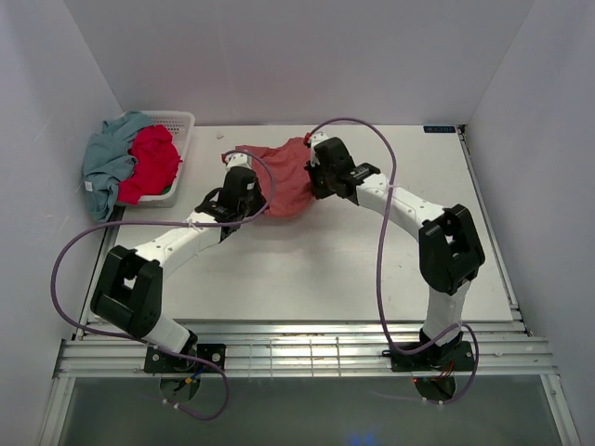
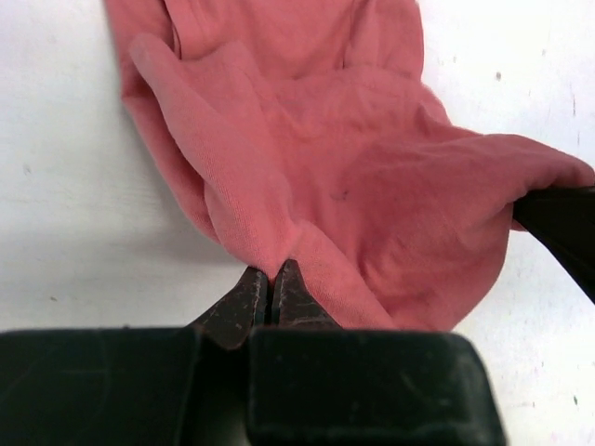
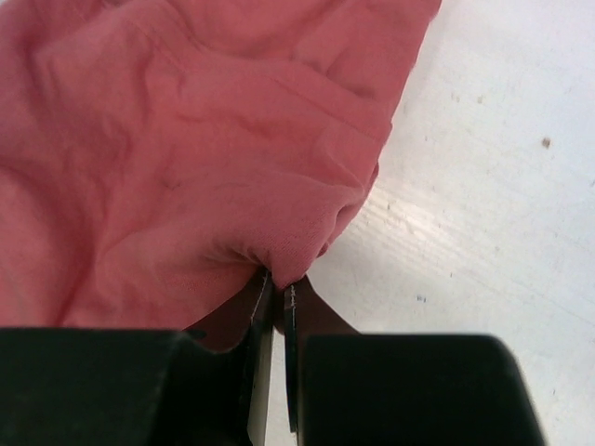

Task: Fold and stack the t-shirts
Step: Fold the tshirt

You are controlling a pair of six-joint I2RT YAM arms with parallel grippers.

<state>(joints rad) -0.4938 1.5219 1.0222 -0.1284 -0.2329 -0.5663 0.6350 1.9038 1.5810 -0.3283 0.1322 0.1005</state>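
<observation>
The dusty salmon-red t-shirt [image 1: 284,177] hangs bunched between my two grippers at the back middle of the table. My left gripper [image 1: 244,178] is shut on a fold of its left edge; the left wrist view shows the cloth [image 2: 353,167] pinched at the fingertips [image 2: 271,279]. My right gripper [image 1: 319,170] is shut on its right edge; the right wrist view shows the cloth [image 3: 186,149] pinched at the fingertips [image 3: 277,283]. The bright crimson t-shirt [image 1: 152,163] and the grey-blue t-shirt [image 1: 107,158] lie crumpled in and over the basket.
A white plastic lattice basket [image 1: 182,125] stands at the back left corner of the white table [image 1: 307,269]. White walls close the table on the left, back and right. Purple cables loop from both arms.
</observation>
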